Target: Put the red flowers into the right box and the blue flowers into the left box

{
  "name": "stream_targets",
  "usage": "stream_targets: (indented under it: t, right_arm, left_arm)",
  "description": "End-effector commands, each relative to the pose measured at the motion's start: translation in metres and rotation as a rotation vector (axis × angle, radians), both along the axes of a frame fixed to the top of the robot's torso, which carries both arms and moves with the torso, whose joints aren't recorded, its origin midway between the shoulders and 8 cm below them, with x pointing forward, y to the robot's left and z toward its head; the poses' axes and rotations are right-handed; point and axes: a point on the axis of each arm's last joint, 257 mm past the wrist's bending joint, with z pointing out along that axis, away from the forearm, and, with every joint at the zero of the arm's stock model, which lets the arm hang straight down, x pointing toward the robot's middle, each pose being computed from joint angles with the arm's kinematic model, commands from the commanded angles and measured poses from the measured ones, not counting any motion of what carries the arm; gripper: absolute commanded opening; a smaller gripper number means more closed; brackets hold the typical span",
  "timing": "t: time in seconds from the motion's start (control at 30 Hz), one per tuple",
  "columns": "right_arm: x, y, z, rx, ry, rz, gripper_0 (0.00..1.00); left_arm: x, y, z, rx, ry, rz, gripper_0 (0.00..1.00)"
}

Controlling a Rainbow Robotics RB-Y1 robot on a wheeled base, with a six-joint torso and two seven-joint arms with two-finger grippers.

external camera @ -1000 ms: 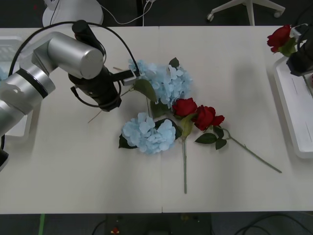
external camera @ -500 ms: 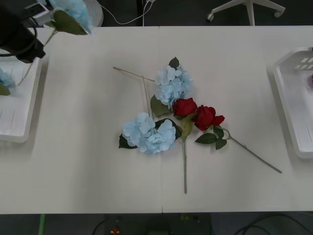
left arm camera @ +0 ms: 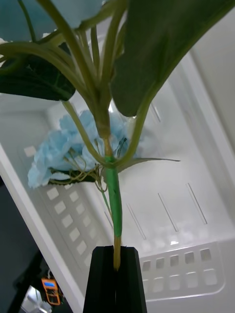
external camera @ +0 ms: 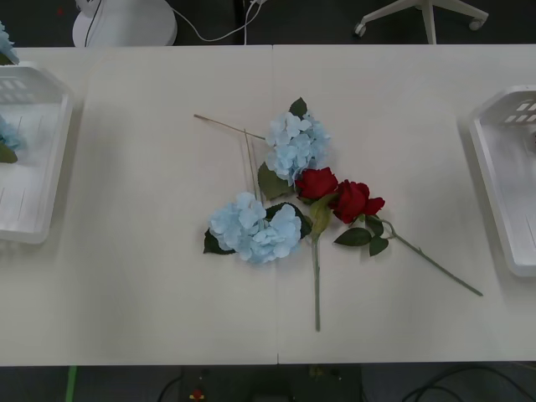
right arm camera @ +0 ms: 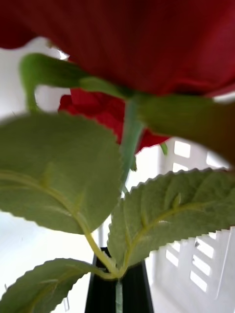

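Releasing cleanly is what counts now, by my reading: each claw should lower its stem until bloom and leaves hang well inside the rim, then part the fingers and lift straight up so nothing snags or drags back out.

On the left side, a blue hydrangea stem [left arm camera: 113,205] is pinched between the pressed-together black fingers of the left claw [left arm camera: 116,266], rising straight out of their tips with its leaves fanning overhead. Beneath it lies the left box [left arm camera: 196,215], where another blue hydrangea head [left arm camera: 68,151] already rests on the floor; the held stem hangs above that tray, not touching it.

On the right, a red rose [right arm camera: 147,44] hangs close before the wrist camera, its thin green stem running down into the shut black fingers of the right claw [right arm camera: 119,288]. The slotted wall of the right box [right arm camera: 196,264] sits just behind and below it.

On the table [external camera: 126,285] between the trays, two blue hydrangeas [external camera: 255,228] and two red roses [external camera: 335,194] lie in a touching cluster, well apart from either box, waiting for later trips.
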Motion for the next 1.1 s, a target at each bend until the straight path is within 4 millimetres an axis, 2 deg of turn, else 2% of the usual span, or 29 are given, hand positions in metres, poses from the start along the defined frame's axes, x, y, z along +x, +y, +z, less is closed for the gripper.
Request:
stream_targets:
  t: [0.03, 0.07, 0.1, 0.17, 0.27, 0.43, 0.5, 0.63, 0.7, 0.73, 0.8, 0.83, 0.87, 0.9, 0.93, 1.1]
  right_arm:
    - [0.018, 0.008, 0.010, -0.012, -0.061, -0.002, 0.31]
    - [0.019, 0.010, 0.010, -0.005, -0.063, -0.003, 0.42]
    - [0.019, 0.011, 0.010, -0.001, -0.063, -0.005, 0.48]
    - [0.019, 0.012, 0.010, 0.005, -0.068, -0.007, 0.57]
    - [0.022, 0.017, 0.010, 0.026, -0.077, -0.005, 0.65]
    - [0.026, 0.033, 0.020, 0.113, -0.087, -0.012, 0.80]
    - [0.028, 0.047, 0.035, 0.154, -0.071, 0.008, 0.87]
    - [0.032, 0.065, 0.063, 0.164, -0.046, 0.098, 0.90]
    - [0.034, 0.082, 0.081, 0.177, -0.033, 0.177, 0.92]
    - [0.034, 0.086, 0.084, 0.179, -0.027, 0.198, 0.93]
    - [0.036, 0.104, 0.095, 0.171, -0.002, 0.306, 0.94]
    - [0.037, 0.118, 0.099, 0.169, 0.015, 0.373, 0.95]
    - [0.037, 0.129, 0.100, 0.171, 0.026, 0.417, 0.95]
    - [0.037, 0.143, 0.100, 0.170, 0.043, 0.487, 0.95]
    - [0.037, 0.154, 0.100, 0.168, 0.055, 0.537, 0.95]
    - [0.032, 0.203, 0.086, 0.081, 0.133, 0.802, 0.95]
  left_arm:
    - [-0.025, 0.055, -0.008, -0.033, -0.024, 0.255, 0.00]
    - [-0.030, 0.068, -0.016, -0.029, -0.015, 0.293, 0.00]
    - [-0.032, 0.076, -0.023, -0.019, -0.009, 0.310, 0.00]
    - [-0.029, 0.083, -0.037, 0.006, -0.005, 0.314, 0.00]
    - [-0.021, 0.091, -0.056, 0.056, -0.019, 0.304, 0.00]
    - [-0.014, 0.084, -0.082, 0.091, -0.006, 0.266, 0.00]
    - [-0.013, 0.077, -0.090, 0.090, 0.008, 0.256, 0.00]
    - [-0.013, 0.072, -0.102, 0.112, 0.034, 0.237, 0.00]
    - [-0.011, 0.071, -0.106, 0.134, 0.035, 0.220, 0.00]
    - [-0.010, 0.071, -0.106, 0.140, 0.031, 0.215, 0.03]
    - [-0.005, 0.070, -0.106, 0.148, 0.016, 0.200, 0.42]
    - [-0.002, 0.070, -0.105, 0.152, 0.006, 0.193, 0.71]
    - [-0.002, 0.069, -0.105, 0.149, 0.006, 0.194, 0.82]
    - [-0.001, 0.068, -0.105, 0.147, 0.006, 0.188, 0.89]
    - [0.000, 0.066, -0.102, 0.144, -0.001, 0.184, 0.92]
    - [0.022, 0.040, -0.079, 0.111, -0.067, 0.129, 0.92]
